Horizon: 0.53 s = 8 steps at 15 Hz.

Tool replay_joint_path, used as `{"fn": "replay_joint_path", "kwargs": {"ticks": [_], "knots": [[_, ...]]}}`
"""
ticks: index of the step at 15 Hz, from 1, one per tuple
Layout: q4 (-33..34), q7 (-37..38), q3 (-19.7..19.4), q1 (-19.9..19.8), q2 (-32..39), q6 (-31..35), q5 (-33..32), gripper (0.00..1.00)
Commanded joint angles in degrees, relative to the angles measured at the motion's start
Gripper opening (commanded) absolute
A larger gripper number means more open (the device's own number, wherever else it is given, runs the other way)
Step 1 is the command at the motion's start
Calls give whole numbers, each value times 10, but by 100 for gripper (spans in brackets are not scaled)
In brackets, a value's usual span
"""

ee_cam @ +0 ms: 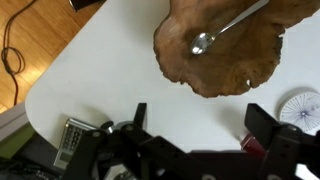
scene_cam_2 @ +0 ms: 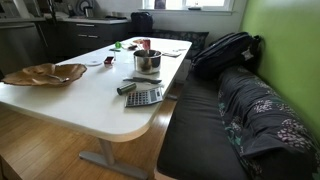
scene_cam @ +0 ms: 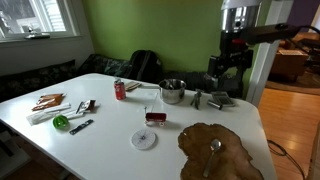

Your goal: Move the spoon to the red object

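Table point(scene_cam: 105, 150): white, crowded toward the far half; leaves a wide free path for any carry.
Wooden slab point(ee_cam: 235, 60): rests at a corner of the table, close to the edge; uneven top; could shift or get scraped under a hard downward press.
Gripper point(ee_cam: 198, 112): jaws wide apart, holding nothing, high above the table with the slab ahead rather than beneath; closes on air unless lined up across the handle.
Pot point(scene_cam: 172, 91): stands near both red things; could be knocked by a low sweep.
Red can point(scene_cam: 120, 90): one possible goal; upright, easy to topple.
Small red thing point(scene_cam: 155, 117): another possible goal, nearer the slab; unclear which is meant, so a wrong drop spot is possible.
Spoon point(ee_cam: 204, 42): lies flat on the slab, bowl toward its rim, handle toward its middle; thin and shiny, likely to slip or swing in a pinch.
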Motion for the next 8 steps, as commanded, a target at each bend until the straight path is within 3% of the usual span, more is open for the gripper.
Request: {"fn": "replay_joint_path", "kwargs": {"ticks": [1,2,6,7,8], "knots": [[15,7,-10,32,78,-8,39,100],[2,16,-16,28,42,0,12,100],[11,14,-18,41,79,0,27,100],[9,95,-19,31,82,18,16,100],[5,117,-21,31,92,32,18,100]]}}
